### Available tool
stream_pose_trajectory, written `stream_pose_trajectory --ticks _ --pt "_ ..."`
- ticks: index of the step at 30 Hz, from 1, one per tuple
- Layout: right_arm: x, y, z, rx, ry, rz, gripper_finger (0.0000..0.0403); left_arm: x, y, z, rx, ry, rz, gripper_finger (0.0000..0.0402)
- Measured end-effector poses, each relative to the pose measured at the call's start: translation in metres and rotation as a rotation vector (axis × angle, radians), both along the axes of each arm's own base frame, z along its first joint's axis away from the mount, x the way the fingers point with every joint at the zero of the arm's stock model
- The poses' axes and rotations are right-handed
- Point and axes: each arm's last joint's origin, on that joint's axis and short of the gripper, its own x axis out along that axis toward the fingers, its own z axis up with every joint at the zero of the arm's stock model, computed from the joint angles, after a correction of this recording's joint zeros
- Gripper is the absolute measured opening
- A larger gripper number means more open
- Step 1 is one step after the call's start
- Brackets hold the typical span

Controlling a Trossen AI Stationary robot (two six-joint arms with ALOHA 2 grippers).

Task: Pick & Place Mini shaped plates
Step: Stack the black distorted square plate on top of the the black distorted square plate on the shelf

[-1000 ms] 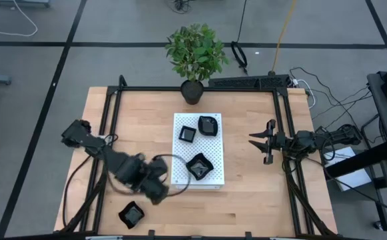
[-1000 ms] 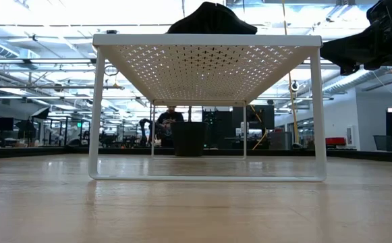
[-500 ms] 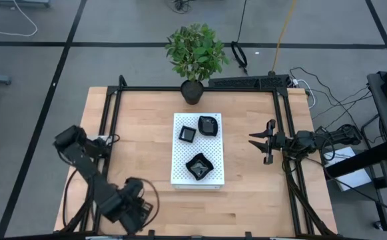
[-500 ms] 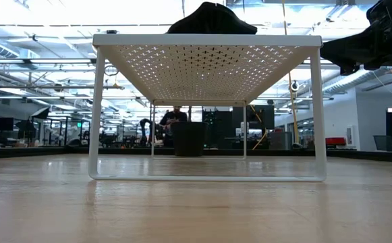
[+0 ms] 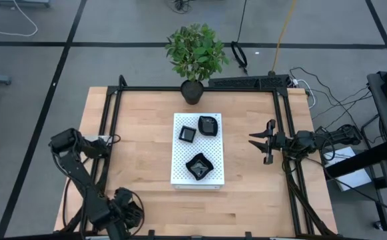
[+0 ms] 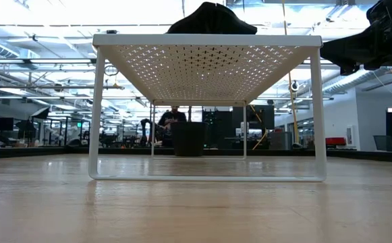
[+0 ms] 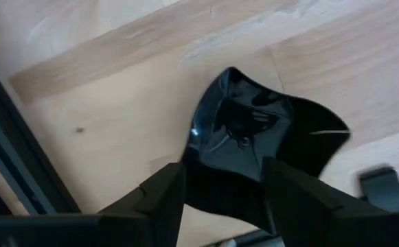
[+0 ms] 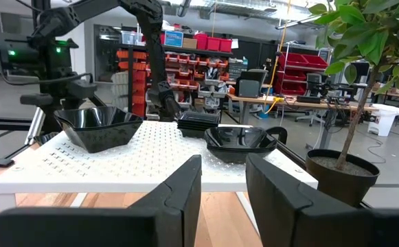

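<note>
A glossy black wavy-edged mini plate [image 7: 254,137] lies flat on the wooden table near its near left corner. My left gripper [image 7: 223,199] points down over it, open, with one finger on either side of the plate's near part. In the high view the left gripper [image 5: 128,215] hides this plate. Three more black plates rest on the white perforated board [image 5: 214,150]: a small square one [image 5: 187,134], a rounded one [image 5: 208,125] and a wavy one [image 5: 198,167]. My right gripper [image 5: 263,143] waits open at the table's right side, held level.
A potted plant [image 5: 192,92] stands at the table's far edge behind the board. Black frame rails [image 5: 110,127] run along the table's sides, and one rail [image 7: 20,171] lies close beside the plate. The board stands on legs [image 6: 96,121] above the table.
My left gripper has swung from beside the board's near left corner toward the table's near left corner, sinking and rolling about its own axis. It now stands over the black plate on the table, which has not moved.
</note>
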Motion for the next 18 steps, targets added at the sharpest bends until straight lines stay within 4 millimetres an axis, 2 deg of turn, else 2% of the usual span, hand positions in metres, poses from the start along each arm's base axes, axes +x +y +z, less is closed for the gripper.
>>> stream_pose_trajectory --ticks 6,13,18 --pt "0.000 0.000 0.000 0.000 0.000 0.000 0.0102 -0.006 0.004 -0.012 0.031 0.011 -0.040 0.0182" --pt "0.000 0.000 0.000 0.000 0.000 0.000 0.0102 -0.014 0.006 -0.031 0.003 0.043 -0.059 0.0181" --pt "0.000 0.000 0.000 0.000 0.000 0.000 0.0102 -0.019 0.004 -0.039 -0.026 0.025 -0.094 0.0165"
